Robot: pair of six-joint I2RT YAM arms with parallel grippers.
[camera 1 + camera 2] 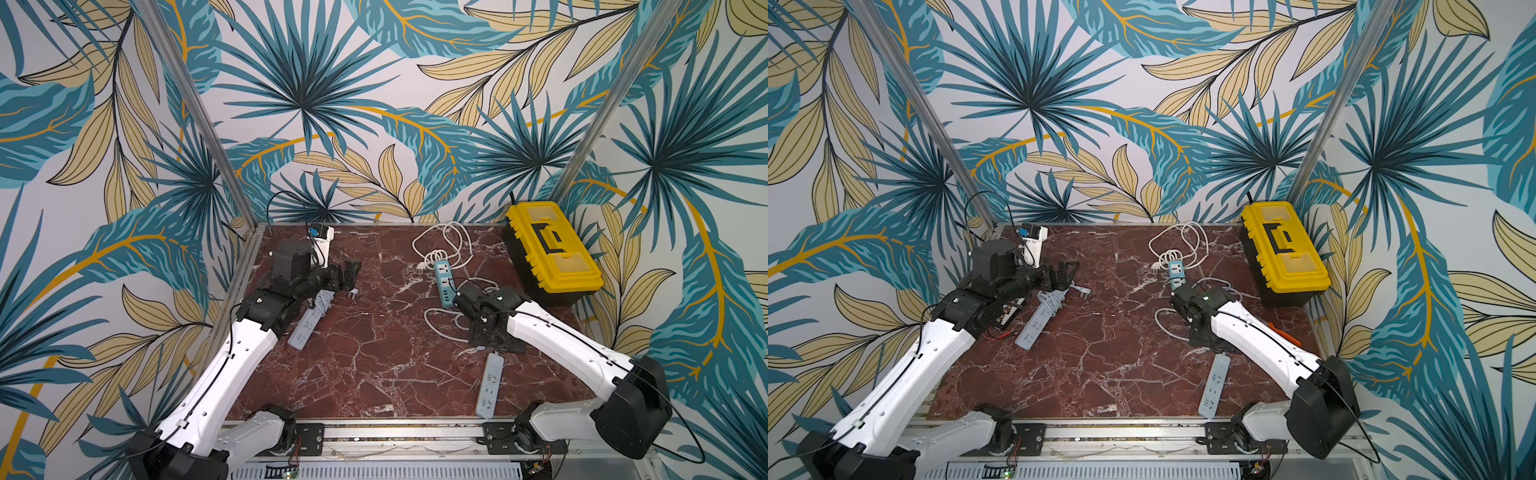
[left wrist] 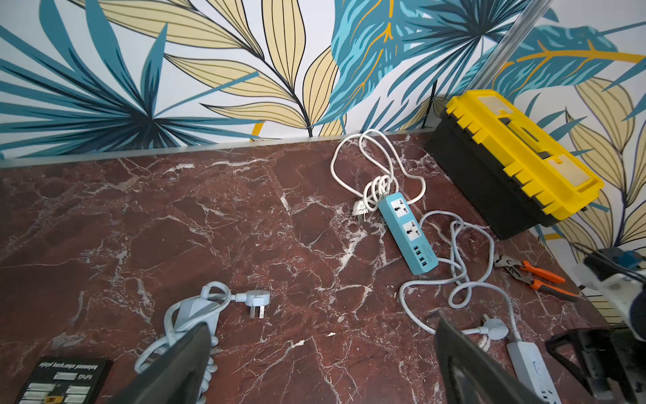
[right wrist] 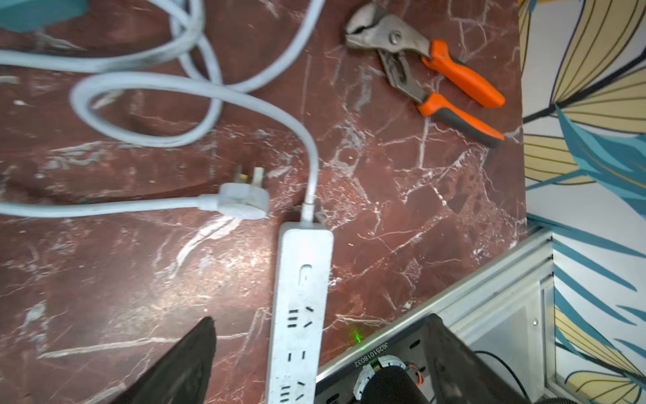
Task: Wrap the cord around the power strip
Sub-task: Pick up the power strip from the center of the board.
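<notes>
The table [image 1: 374, 353] holds a toolbox [image 1: 552, 249] at its far right corner. The white strip [image 3: 300, 307] lies front right, its cord [image 3: 195, 84] loose in loops beside it. The right gripper [image 3: 321, 318] hangs above it, jaws spread, empty. The left gripper [image 2: 323, 323], jaws also released, hovers by 1 wrapped strip [image 1: 1038, 322].

Teal power strip [image 2: 407, 235] (cord [image 2: 353, 154] seemingly white)

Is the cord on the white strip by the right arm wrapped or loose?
Loose. The cord lies in open loops beside the power strip, none around it.
</notes>
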